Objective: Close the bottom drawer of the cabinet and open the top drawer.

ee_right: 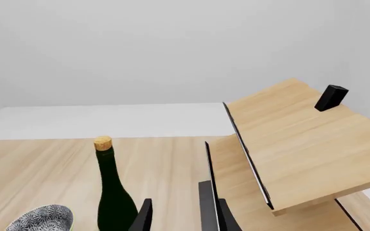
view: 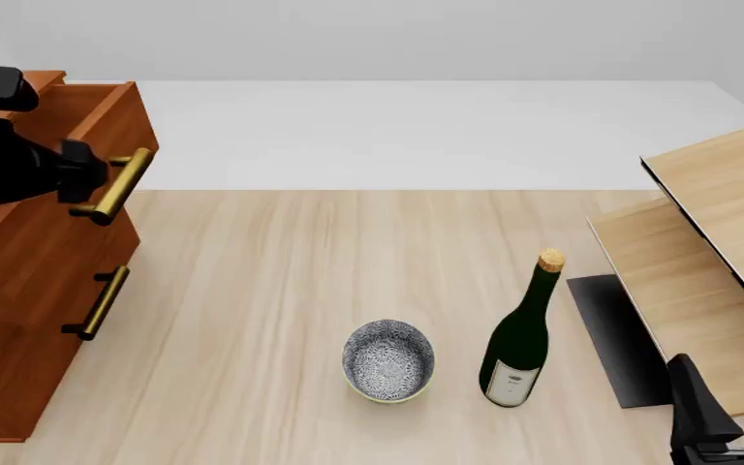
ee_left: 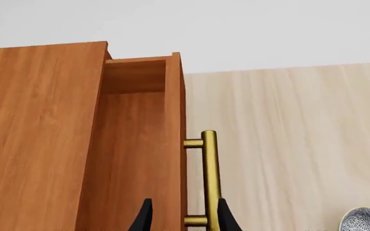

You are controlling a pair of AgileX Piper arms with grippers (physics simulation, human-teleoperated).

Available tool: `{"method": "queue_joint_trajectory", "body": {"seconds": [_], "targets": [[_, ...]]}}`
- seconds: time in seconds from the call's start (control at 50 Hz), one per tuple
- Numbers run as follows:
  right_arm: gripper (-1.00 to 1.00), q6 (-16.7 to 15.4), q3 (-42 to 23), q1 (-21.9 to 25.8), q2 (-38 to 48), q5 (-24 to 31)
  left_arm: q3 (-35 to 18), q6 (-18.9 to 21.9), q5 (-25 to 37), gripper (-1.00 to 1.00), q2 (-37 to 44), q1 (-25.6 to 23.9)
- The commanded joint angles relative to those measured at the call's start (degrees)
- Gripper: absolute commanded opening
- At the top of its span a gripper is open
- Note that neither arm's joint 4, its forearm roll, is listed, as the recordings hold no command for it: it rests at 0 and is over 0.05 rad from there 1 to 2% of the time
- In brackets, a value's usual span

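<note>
Open by the top drawer point(view: 88, 121) handle, left claw point(ee_left: 181, 219); right claw point(view: 734, 407) open.

A wide stretch of bare table point(view: 256, 281) lies open between the cabinet point(view: 11, 291) at the left edge and the pale boards point(view: 721, 242) at the right. Near the front, a patterned bowl point(view: 387, 360) and an upright corked bottle point(view: 522, 334) stand just beside each other, narrowing the middle passage.
</note>
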Motion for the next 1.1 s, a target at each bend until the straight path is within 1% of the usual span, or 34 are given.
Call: {"method": "queue_joint_trajectory", "body": {"seconds": [0.02, 0.34, 0.54, 0.72, 0.92, 1.1], "targets": [[1.00, -0.02, -0.01, -0.01, 0.00, -0.02, 1.08, -0.94, -0.73, 1.00, 0.23, -0.64], [1.00, -0.07, 0.01, 0.00, -0.01, -0.03, 2.39, -1.58, -1.29, 1.00, -0.01, -0.92], [1.00, 0.03, -0.01, -0.09, -0.01, -0.02, 1.36, -2.56, -0.06, 1.00, -0.52, -4.25], [1.00, 0.23, -0.01, -0.12, -0.01, -0.02, 0.50, -2.48, 0.44, 1.00, -0.45, -6.51], [1.00, 0.49, -0.08, -0.25, -0.01, 0.01, 0.41, -2.48, 0.08, 1.00, 0.07, -8.19], [1.00, 0.62, -0.08, -0.12, -0.01, -0.02, 0.66, -3.41, -0.35, 1.00, 0.60, -10.48]]}}
